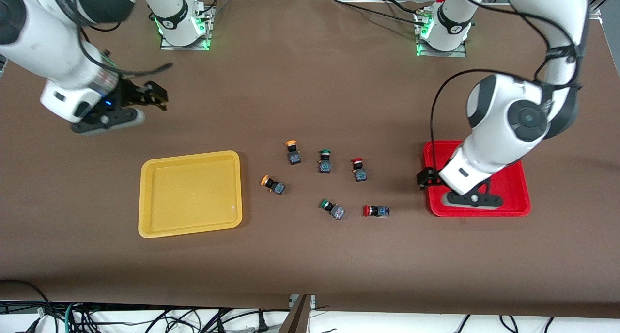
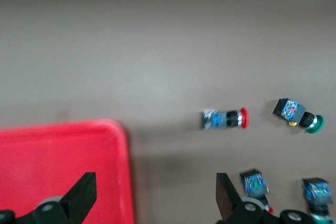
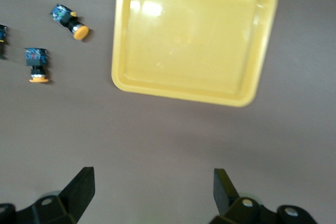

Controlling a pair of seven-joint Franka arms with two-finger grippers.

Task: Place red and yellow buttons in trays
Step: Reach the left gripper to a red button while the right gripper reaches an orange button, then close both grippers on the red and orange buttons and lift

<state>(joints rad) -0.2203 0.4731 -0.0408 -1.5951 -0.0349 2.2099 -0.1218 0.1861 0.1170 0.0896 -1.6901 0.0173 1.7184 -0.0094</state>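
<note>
Buttons lie loose on the brown table (image 1: 310,255), between the yellow tray (image 1: 191,226) and the red tray (image 1: 513,187); none in either tray.

Two yellow-capped buttons: both tipped over, one nearer the front camera and closest to the yellow tray.

Two red-capped buttons: both on their sides, one (image 1: 376,211) nearer the camera.

Two green-capped switches (image 1: 325,161) (image 1: 333,209) sit among them.

Left gripper (image 2: 152,195) hangs over the red tray's edge, fingers apart, nothing held; that view is somewhat blurred.

Right gripper (image 3: 152,192) is up over bare table toward the right arm's end, fingers spread, empty.
</note>
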